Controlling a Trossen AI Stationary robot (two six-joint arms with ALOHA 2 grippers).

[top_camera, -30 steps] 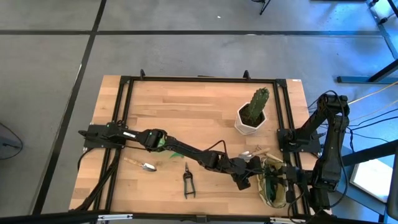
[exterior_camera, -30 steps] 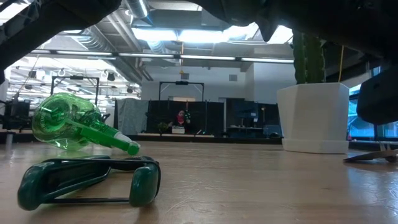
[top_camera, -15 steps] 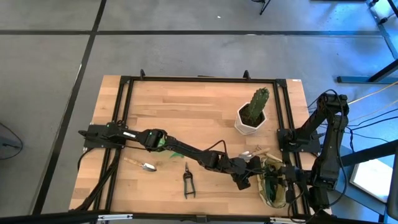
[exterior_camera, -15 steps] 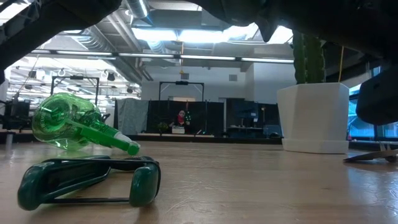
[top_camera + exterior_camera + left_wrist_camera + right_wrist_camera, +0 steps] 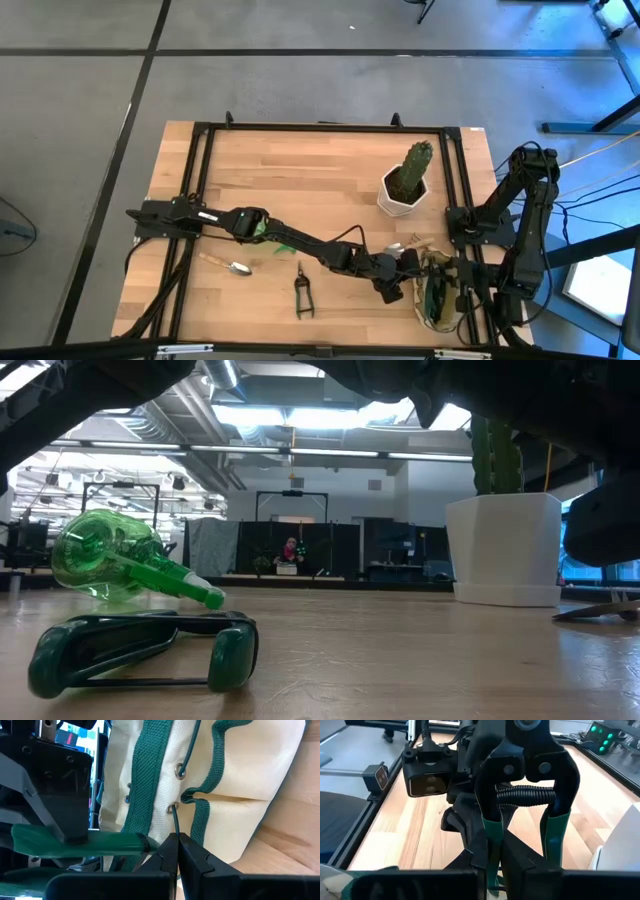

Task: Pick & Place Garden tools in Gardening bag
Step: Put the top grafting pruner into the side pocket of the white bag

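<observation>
The gardening bag (image 5: 436, 298), khaki with green trim, stands near the table's front right corner. My left gripper (image 5: 177, 840) reaches across to its side and is shut on a thin green cord. My right gripper (image 5: 492, 855) is by the bag's mouth, shut on black pruning shears (image 5: 522, 767) with green handles. Another pair of shears (image 5: 303, 290) and a trowel (image 5: 232, 266) lie flat on the table. The green spray bottle (image 5: 120, 560) lies on its side under my left arm. A second trowel (image 5: 408, 245) lies by the bag. My left gripper pinches the bag's thin green cord (image 5: 174, 822) between its two fingertips, just below an eyelet in the bag's side. The fingers come roughly level from the table's left. My right gripper pinches one green handle (image 5: 492, 832) of the shears between its fingers. The shears' black head points away from the gripper. The shears are lifted clear of the table, with a handle (image 5: 75, 842) beside the bag's upper edge.
A cactus in a white pot (image 5: 405, 185) stands behind the bag at the right. A black frame (image 5: 195, 200) runs around the tabletop. The far left part of the wood is bare.
My right gripper has shifted a little toward the back of the table with the shears still in its hold. My left gripper has kept still on the cord.
</observation>
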